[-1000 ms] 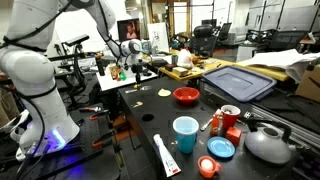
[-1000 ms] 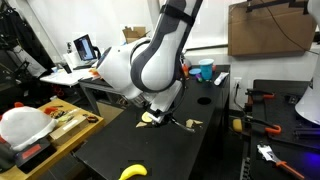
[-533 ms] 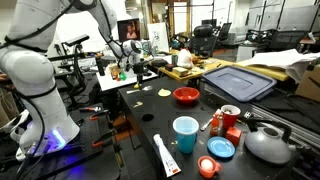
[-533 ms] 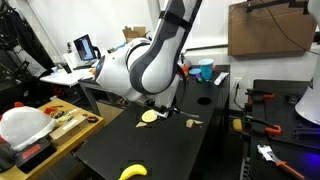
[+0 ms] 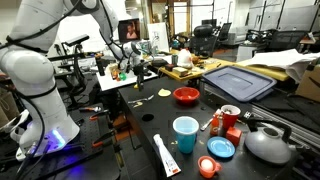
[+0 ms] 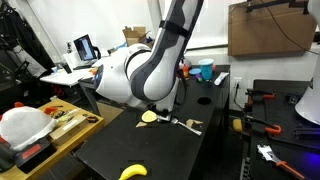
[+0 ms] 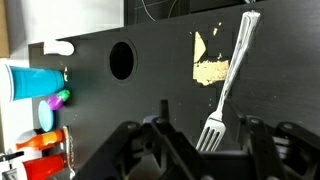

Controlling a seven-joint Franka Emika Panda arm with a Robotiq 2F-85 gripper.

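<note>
In the wrist view a metal fork (image 7: 228,85) lies flat on the black table (image 7: 150,110), tines toward the camera. My gripper (image 7: 200,150) stands open above it, one finger on each side of the tines with a gap on both sides. A tan crumbly scrap (image 7: 209,68) sits against the fork's handle. In an exterior view the fork (image 6: 186,122) rests on the tabletop just below the wrist, with a yellow piece (image 6: 149,117) beside it. The arm's bulk hides most of the gripper there.
A round hole (image 7: 121,60) in the table and a blue cup (image 7: 30,80) lie to the left in the wrist view. A banana (image 6: 131,172) sits near the table's front edge. A red bowl (image 5: 186,96), a blue cup (image 5: 185,133) and a kettle (image 5: 268,143) stand further along.
The jaws have gone from shut on the fork to open. The fork has dropped flat onto the table and the wrist has lifted a little.
</note>
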